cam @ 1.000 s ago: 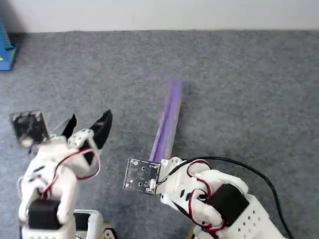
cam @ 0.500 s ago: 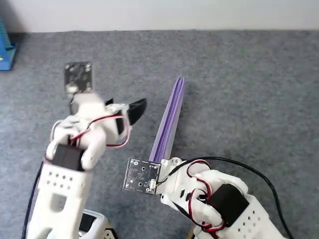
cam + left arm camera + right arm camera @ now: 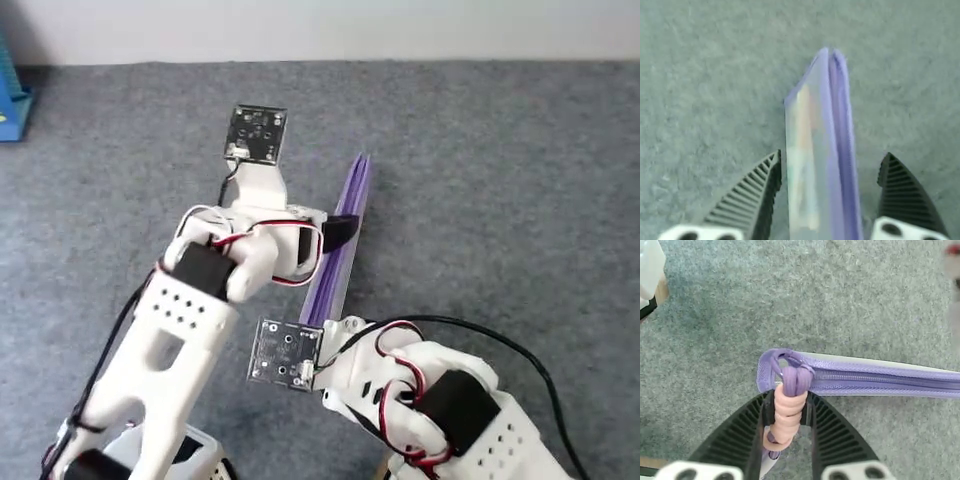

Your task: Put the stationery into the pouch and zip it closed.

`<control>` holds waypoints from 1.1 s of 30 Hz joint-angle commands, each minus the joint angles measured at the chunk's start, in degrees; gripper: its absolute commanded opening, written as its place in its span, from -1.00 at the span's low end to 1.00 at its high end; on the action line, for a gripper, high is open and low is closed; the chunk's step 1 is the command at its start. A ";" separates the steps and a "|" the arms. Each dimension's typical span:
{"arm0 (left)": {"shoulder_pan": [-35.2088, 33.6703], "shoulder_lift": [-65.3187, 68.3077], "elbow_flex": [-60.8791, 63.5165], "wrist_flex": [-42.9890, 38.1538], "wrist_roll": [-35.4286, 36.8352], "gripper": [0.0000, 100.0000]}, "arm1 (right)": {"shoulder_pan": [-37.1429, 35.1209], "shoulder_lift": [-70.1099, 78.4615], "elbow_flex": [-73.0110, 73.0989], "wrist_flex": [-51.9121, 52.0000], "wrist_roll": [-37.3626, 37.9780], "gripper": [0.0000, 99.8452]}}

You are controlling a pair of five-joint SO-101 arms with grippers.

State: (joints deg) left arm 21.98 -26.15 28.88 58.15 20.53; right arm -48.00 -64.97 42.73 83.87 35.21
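A purple zip pouch [image 3: 349,205] stands on its edge on the grey carpet, running away from the right arm. My right gripper [image 3: 790,396] is shut on the pink cord pull [image 3: 789,412] at the pouch's [image 3: 875,380] near end, where the zipper starts. In the high view that gripper is hidden under its wrist camera board [image 3: 285,353]. My left gripper [image 3: 832,156] is open and straddles the pouch [image 3: 820,125] midway along, one finger on each side, apart from it. From above, the left gripper [image 3: 335,232] sits at the pouch's left side. No loose stationery shows.
A blue object [image 3: 10,95] lies at the far left edge by the white wall [image 3: 320,30]. The left arm's white base [image 3: 180,445] stands at the near edge. Open grey carpet [image 3: 500,200] lies right of the pouch.
The left arm has swung from the near left across to the pouch, and its open gripper now straddles it. The right arm has held still on the pull.
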 commanded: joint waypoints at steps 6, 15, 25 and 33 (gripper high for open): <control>-8.70 4.48 -2.77 0.97 -0.18 -0.40 | 1.71 -6.90 -0.44 2.68 0.26 -0.99; -13.10 5.10 3.47 7.74 -1.58 -0.40 | 17.45 -10.51 -0.70 2.51 0.44 -0.99; -5.19 5.10 11.47 13.80 -1.58 -0.40 | 31.43 -10.95 -0.70 -6.29 -3.34 -0.99; -3.25 5.01 13.05 14.15 -1.32 -0.40 | 30.64 -10.68 1.58 -5.85 -17.05 -0.99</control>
State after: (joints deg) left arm 18.64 -20.53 42.42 71.43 19.30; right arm -17.93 -76.31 44.22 78.95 22.29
